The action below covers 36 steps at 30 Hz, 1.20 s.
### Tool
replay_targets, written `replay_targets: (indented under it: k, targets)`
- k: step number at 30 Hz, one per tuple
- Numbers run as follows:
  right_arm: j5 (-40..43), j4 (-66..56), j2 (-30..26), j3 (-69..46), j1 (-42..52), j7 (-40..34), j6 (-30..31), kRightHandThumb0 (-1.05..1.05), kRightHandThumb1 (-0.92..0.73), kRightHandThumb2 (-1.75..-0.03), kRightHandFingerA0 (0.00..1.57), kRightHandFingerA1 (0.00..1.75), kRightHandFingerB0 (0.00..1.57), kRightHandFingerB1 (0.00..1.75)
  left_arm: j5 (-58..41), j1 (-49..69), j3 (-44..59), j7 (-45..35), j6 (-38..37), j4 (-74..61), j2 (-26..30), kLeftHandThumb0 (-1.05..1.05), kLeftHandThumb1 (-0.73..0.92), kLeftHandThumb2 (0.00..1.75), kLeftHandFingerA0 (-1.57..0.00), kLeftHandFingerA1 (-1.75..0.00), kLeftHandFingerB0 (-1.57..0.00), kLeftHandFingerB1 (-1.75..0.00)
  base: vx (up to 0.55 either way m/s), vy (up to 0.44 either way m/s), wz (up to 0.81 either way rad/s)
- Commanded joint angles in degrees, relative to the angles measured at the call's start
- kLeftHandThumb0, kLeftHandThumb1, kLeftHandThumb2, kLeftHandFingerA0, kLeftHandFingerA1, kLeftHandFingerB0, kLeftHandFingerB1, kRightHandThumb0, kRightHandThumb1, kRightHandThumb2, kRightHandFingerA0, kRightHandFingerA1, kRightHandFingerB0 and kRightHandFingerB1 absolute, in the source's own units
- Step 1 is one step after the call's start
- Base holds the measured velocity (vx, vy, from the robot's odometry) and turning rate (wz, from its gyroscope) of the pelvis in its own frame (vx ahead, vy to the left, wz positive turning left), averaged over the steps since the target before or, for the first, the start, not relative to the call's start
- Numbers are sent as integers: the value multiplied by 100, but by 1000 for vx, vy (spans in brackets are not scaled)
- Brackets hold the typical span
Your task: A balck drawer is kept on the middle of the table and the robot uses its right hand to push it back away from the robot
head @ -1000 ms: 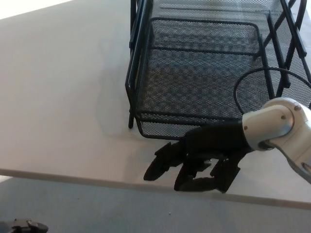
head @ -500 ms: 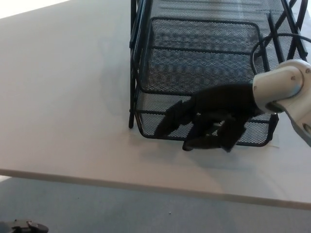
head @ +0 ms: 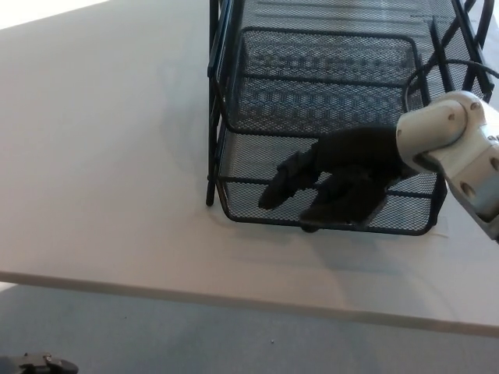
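Right robot hand (head: pixel 343 181) lay with fingers spread, holding nothing, over the front rim of the black wire-mesh drawer (head: pixel 327 101), lower right of centre. That drawer sat on the pale grey table (head: pixel 101 171), upper middle of frame. Judged light, stiff, prone to skewing; push centrally on the front rim.

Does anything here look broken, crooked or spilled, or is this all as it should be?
Nothing stands out. The black mesh drawer sits pushed back into its wire rack on the table, and looks square and undamaged. The robot's right hand rests over its front edge. Nothing is spilled.
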Motion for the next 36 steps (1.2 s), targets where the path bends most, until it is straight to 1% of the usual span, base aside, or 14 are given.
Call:
replay_targets:
  k: [1, 5, 10, 11, 14, 17, 18, 20, 24, 25, 28, 30, 31, 36]
  targets:
    - [-43, -442, -21, -150, 217, 125, -64, -70, -64, -91, 33, 49, 17, 42, 57, 3, 2, 54, -127, 55, 84, -71, 61, 94, -34, -49, -20, -41, 0, 0, 0]
    - [115, -1233, -91, -204, 588, 325, 178, -70, -65, -91, 31, 49, 15, 41, 16, 46, 31, 29, -86, -9, 100, -71, 60, 94, -33, -49, -20, -41, 0, 0, 0]
    - [154, -2285, -294, -152, 1063, 536, 69, -71, -67, -93, 30, 48, 16, 42, 30, 35, 26, 59, -129, 58, 79, -72, 60, 94, -34, -50, -19, -41, 0, 0, 0]
    - [191, -2757, -422, -179, 1202, 585, 148, -70, -68, -94, 29, 47, 17, 41, 71, 1, -12, 60, -123, 56, 82, -70, 60, 95, -34, -50, -18, -41, 0, 0, 0]
    - [254, -3373, -584, -242, 1391, 647, 254, -72, -68, -94, 29, 47, 16, 41, 95, -20, -35, 78, -115, 43, 86, -69, 59, 95, -36, -51, -18, -41, 0, 0, 0]
    - [526, -4191, -931, -551, 1765, 755, 333, -73, -69, -96, 32, 47, 15, 41, 44, 2, -6, 15, -149, 37, 105, -74, 60, 95, -34, -50, -19, -41, 0, 0, 0]
    - [613, -4413, -1057, -668, 1894, 790, 369, -72, -69, -96, 32, 48, 14, 41, 26, -1, 6, 0, -120, 41, 104, -71, 68, 62, -36, -34, -31, -31, 0, 0, 0]
    - [762, -4809, -1268, -870, 2122, 847, 479, -72, -69, -95, 32, 48, 14, 41, 10, -3, 18, -13, -73, 46, 113, -68, 69, 62, -35, -34, -31, -31, 0, 0, 0]
    - [1105, -5122, -1520, -1273, 2604, 930, 430, -69, -68, -94, 32, 48, 14, 40, 23, 6, 13, 36, -92, 63, 105, -65, 72, 62, -36, -34, -32, -31, 0, 0, 0]
    - [1262, -5227, -1680, -1495, 2907, 971, 434, -70, -68, -94, 32, 48, 13, 40, 56, -3, -11, 70, -95, 74, 103, -70, 60, 94, -34, -50, -19, -41, 0, 0, 0]
    - [1440, -5281, -1845, -1785, 3358, 983, 443, -70, -68, -94, 31, 48, 13, 40, 65, -9, -19, 73, -101, 78, 110, -70, 60, 94, -34, -50, -19, -41, 0, 0, 0]
    - [1520, -5078, -1851, -2008, 3900, 864, 303, -69, -68, -92, 31, 48, 15, 41, 62, 8, -11, 77, -112, 77, 143, -70, 60, 94, -35, -50, -19, -41, 0, 0, 0]
    - [1571, -4758, -1797, -2142, 4352, 773, 155, -72, -67, -93, 28, 47, 14, 40, 65, 7, -14, 82, -77, 91, 139, -71, 60, 94, -35, -50, -20, -41, 0, 0, 0]
    - [1589, -4011, -1538, -2301, 5209, 643, -365, -69, -69, -93, 29, 47, 13, 40, 0, 75, 42, 87, -92, 112, 123, -70, 59, 93, -32, -49, -21, -42, 0, 0, 0]
